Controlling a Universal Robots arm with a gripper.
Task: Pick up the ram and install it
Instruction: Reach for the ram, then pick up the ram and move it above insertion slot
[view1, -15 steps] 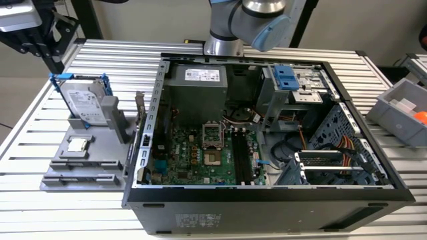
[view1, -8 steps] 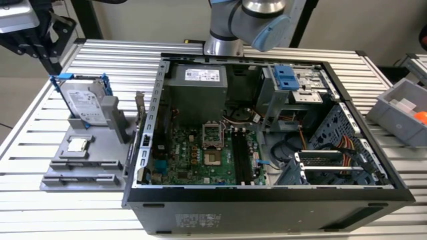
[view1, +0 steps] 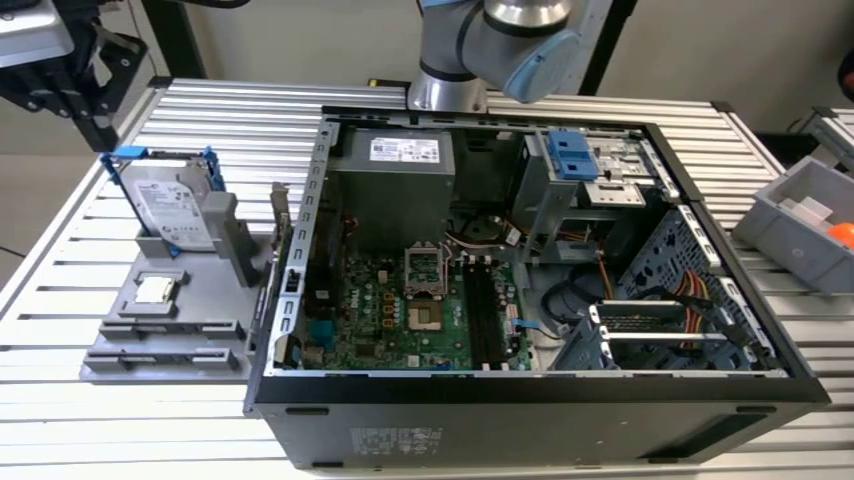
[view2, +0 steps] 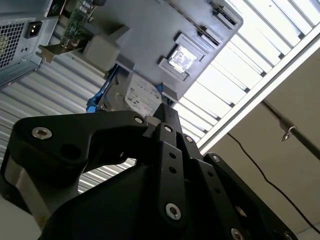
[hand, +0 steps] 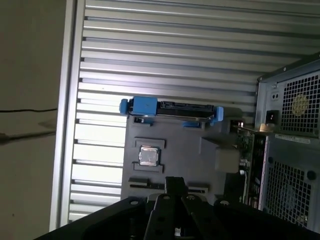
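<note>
The gripper (hand: 172, 181) is hanging above the grey parts holder (hand: 185, 155) on the slatted tabletop (hand: 175, 50), and its fingers (hand: 169, 189) are lying pressed together with nothing between them. The ram (hand: 245, 155), as I am judging it, is the thin dark stick standing on edge in the long slotted rests at the holder's front. It is looking light and stiff but fragile, so it is asking for a hold on its bare edges, away from chips and contacts.
</note>
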